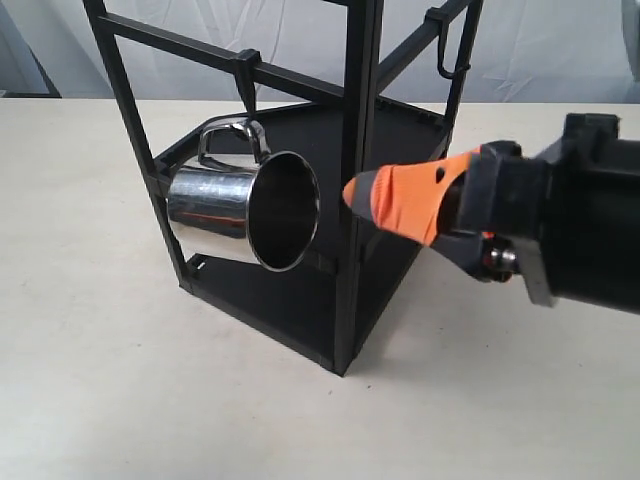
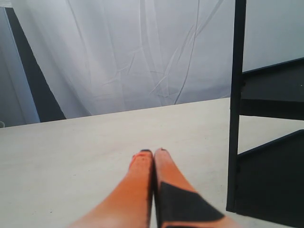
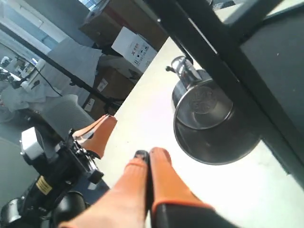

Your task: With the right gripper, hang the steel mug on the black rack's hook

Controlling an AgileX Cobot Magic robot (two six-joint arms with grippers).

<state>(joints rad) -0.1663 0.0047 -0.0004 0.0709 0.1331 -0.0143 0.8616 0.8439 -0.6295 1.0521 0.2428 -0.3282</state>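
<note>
Both grippers' fingers (image 3: pixel 142 164) together (empty)

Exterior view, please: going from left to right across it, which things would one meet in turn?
Steel mug hanging by its handle → the black rack's front corner post → the right claw with its orange fingers → the black arm body.

Soft, even light fills the exterior view; the black rack (image 1: pixel 345 200) casts faint shadow toward 6 o'clock on the surface (image 1: pixel 100 350). The steel mug (image 1: pixel 240 205) carries bright reflections. The right wrist view is washed out around 5 o'clock, perhaps overexposed.
</note>
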